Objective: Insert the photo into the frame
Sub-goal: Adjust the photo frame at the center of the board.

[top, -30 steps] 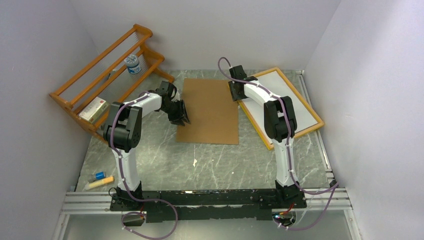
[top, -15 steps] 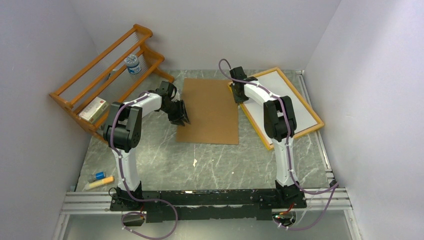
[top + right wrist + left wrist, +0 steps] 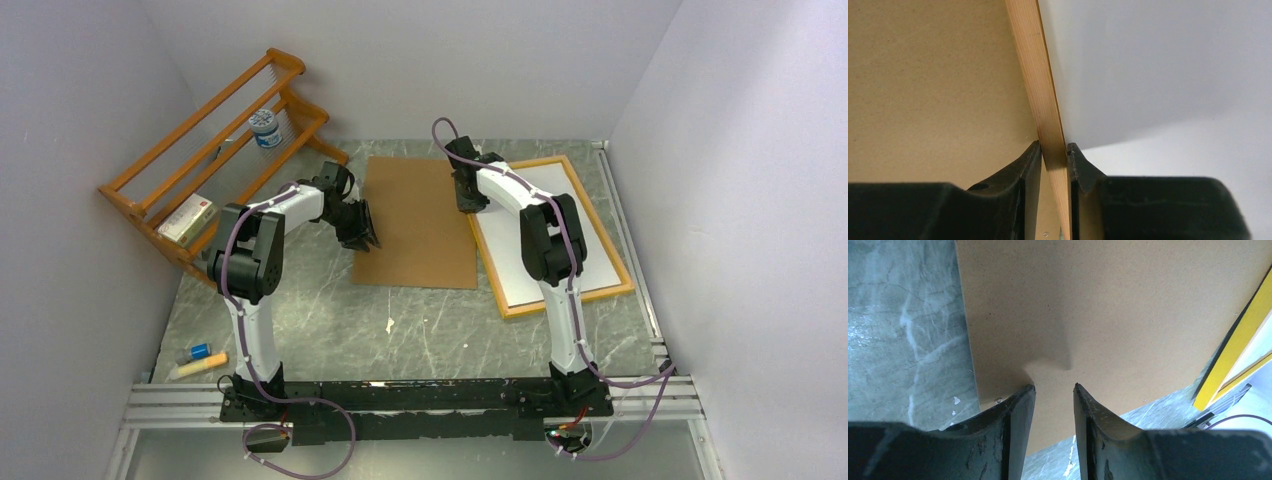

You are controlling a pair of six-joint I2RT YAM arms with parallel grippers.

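The frame (image 3: 565, 302) lies back side up at the right, its wood-orange border around a white sheet, the photo's plain back (image 3: 590, 240). My right gripper (image 3: 469, 203) is shut on the frame's left border near its far corner. In the right wrist view the fingers (image 3: 1053, 147) pinch the wooden border (image 3: 1030, 60), with the white sheet (image 3: 1158, 75) to the right. My left gripper (image 3: 368, 240) is open at the left edge of the brown hardboard panel (image 3: 420, 220). In the left wrist view the jaws (image 3: 1054, 387) stand apart over the panel (image 3: 1098, 315), and the frame's yellow edge (image 3: 1235, 345) shows at the right.
An orange slatted rack (image 3: 215, 150) leans at the back left with a can (image 3: 265, 128) and a small box (image 3: 188, 218) on it. Two small tubes (image 3: 200, 360) lie front left. Walls close in on three sides. A metal rail (image 3: 400, 395) runs along the front.
My right gripper has swung the frame: its near end moved left, and its long side now lies almost along the panel's right edge. The left arm has not moved.
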